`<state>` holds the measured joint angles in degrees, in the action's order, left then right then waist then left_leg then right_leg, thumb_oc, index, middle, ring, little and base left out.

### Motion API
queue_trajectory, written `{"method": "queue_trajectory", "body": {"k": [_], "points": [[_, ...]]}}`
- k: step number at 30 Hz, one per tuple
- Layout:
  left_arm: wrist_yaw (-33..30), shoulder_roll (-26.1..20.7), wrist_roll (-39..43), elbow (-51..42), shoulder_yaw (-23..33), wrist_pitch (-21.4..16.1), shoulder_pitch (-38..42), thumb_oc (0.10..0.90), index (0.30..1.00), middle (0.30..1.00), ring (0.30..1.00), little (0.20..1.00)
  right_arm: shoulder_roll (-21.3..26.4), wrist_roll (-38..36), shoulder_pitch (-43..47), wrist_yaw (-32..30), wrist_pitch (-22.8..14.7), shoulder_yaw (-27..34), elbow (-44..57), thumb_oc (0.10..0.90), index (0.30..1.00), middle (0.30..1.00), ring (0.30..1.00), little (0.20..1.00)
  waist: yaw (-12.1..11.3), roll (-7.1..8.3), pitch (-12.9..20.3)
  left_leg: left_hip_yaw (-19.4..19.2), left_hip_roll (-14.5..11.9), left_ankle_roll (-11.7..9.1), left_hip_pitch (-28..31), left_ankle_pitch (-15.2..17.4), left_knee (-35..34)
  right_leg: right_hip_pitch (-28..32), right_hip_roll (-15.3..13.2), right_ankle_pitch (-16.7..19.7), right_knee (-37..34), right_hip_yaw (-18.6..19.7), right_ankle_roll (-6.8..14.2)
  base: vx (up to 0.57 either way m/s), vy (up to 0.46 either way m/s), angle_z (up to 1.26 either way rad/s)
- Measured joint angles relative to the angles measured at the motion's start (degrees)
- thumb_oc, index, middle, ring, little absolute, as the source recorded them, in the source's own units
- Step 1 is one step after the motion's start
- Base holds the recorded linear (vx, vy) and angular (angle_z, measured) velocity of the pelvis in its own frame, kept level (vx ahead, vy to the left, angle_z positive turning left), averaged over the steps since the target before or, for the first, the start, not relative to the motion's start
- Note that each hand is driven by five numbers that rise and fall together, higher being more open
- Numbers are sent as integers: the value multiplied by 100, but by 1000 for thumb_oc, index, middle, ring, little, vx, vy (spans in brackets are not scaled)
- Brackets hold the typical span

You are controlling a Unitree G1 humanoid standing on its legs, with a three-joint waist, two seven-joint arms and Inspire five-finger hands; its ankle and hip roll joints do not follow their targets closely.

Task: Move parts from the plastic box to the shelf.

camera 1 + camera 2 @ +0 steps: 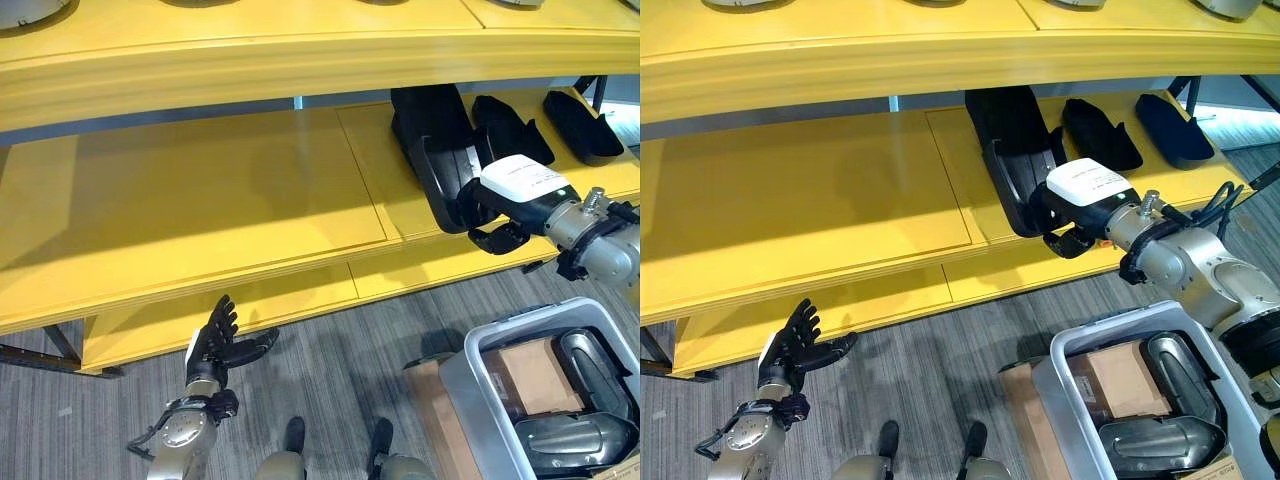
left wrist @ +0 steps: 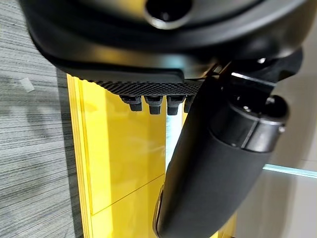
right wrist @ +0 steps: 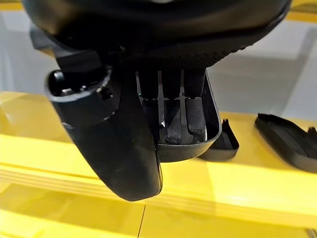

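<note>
A long black moulded part [image 1: 432, 140] is held above the yellow shelf [image 1: 200, 200] with its near end toward the shelf's front edge. My right hand [image 1: 510, 190] is at that end, its fingers [image 3: 181, 116] hooked inside the part's [image 3: 198, 146] hollow and the thumb [image 3: 124, 148] outside its wall. The grey plastic box [image 1: 462, 378] stands on the floor at lower right and holds dark parts [image 1: 575, 435] and a brown cardboard piece [image 1: 535, 375]. My left hand [image 1: 218, 340] hangs low before the bottom shelf, open and holding nothing, its thumb [image 2: 218, 163] straight.
Two more black parts [image 1: 510, 125] [image 1: 582, 125] lie on the shelf to the right of the held one. A yellow upper board [image 1: 300, 60] overhangs the shelf. The shelf's left and middle are empty. Grey carpet floor lies in front.
</note>
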<state>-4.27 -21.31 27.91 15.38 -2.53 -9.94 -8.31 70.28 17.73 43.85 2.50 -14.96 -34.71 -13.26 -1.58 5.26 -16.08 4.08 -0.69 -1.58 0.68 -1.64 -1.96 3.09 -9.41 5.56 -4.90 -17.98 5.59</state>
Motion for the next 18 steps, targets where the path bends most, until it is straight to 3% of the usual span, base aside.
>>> {"method": "queue_trajectory", "body": {"k": [5,9,13,14,16,17,18], "points": [[-9,33,23,-4,8,-1,53,900,1000,1000,1000,1000,100,-5,194,-3,-18,-65,-5,400,300,300,300,300,-18,-135,79,196,-111,-108,-97,-63,-2,15,139,-67,2,-132,-113,17,-172,22],[-30,37,67,-2,76,-2,19,900,1000,1000,1000,1000,125,-135,989,-8,-23,-744,-89,400,300,300,300,300,-82,-133,80,263,-316,-243,-168,-60,109,14,365,-150,1,-109,-225,4,-203,5],[-15,49,84,16,51,-2,24,900,1000,1000,1000,1000,114,-225,1365,-11,-67,-1141,-90,400,300,300,300,300,-384,-15,64,385,-337,-386,-678,-35,1001,-4,506,-209,7,-155,-422,-30,-115,13],[-2,66,98,76,39,-5,9,900,1000,1000,1000,1000,121,-227,1366,-37,-96,-1167,-86,400,300,300,300,300,-409,0,54,341,-292,-565,-945,-153,1349,-7,543,-359,55,-305,-461,92,-77,72],[-1,170,101,128,36,-5,68,900,1000,1000,1000,1000,143,-225,1346,-46,-79,-1166,-43,400,300,300,300,300,-454,60,16,-159,-348,-577,-1387,-430,1772,40,464,-376,1,-500,-654,139,37,77],[7,184,101,123,30,-4,-21,900,1000,1000,1000,1000,75,-225,1231,-64,-71,-1043,-39,400,300,300,300,300,-495,50,14,-623,-527,-467,-1411,-345,1575,48,491,-451,-44,-587,-619,200,111,73],[9,186,101,127,6,8,-130,900,1000,1000,1000,1000,31,-226,883,-108,-76,-706,106,400,300,300,300,300,-440,-1,16,-1082,-765,-498,-1427,-428,818,72,586,-530,-42,-817,-642,212,112,67]]}}
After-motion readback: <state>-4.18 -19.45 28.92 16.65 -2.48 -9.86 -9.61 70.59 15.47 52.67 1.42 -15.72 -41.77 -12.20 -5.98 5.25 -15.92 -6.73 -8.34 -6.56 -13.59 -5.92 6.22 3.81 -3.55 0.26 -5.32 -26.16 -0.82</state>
